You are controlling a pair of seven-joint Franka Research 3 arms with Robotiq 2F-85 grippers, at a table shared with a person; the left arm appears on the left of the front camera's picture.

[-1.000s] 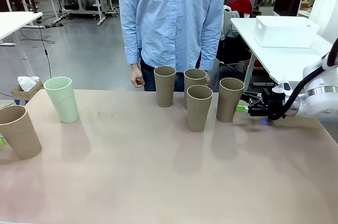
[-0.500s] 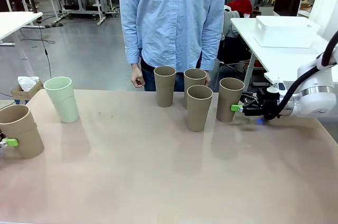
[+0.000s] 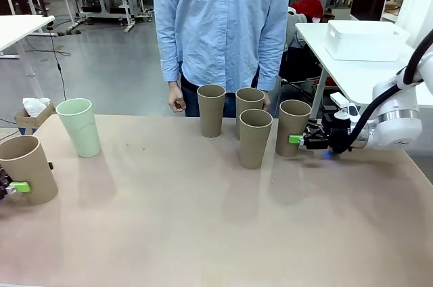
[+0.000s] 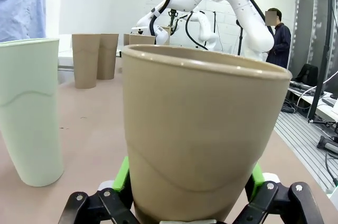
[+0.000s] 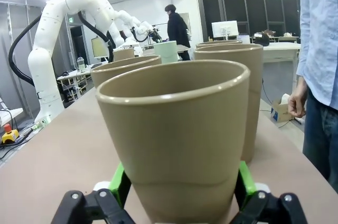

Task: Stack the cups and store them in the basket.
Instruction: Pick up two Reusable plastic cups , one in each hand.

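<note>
Four tan cups stand before the person: two at the back (image 3: 211,109) (image 3: 249,105), one in front (image 3: 255,138) and one at the right (image 3: 293,127). My right gripper (image 3: 295,139) (image 5: 180,188) is open, with its green pads on either side of the right cup's (image 5: 177,129) lower part. At the table's left end stand a mint-green cup (image 3: 79,126) (image 4: 29,113) and another tan cup (image 3: 27,168) (image 4: 198,134). My left gripper (image 3: 17,185) (image 4: 189,184) is open and straddles that tan cup low down. The white basket (image 3: 365,40) sits on a side table at the far right.
A person in a light blue shirt (image 3: 220,23) stands at the far edge, with a hand (image 3: 176,103) near the back cups. The table's near half (image 3: 203,233) is bare. A cardboard box (image 3: 30,114) stands on the floor at the far left.
My right gripper has slid left until its fingers flank the right tan cup. My left gripper has come in from the left edge around the far-left tan cup.
</note>
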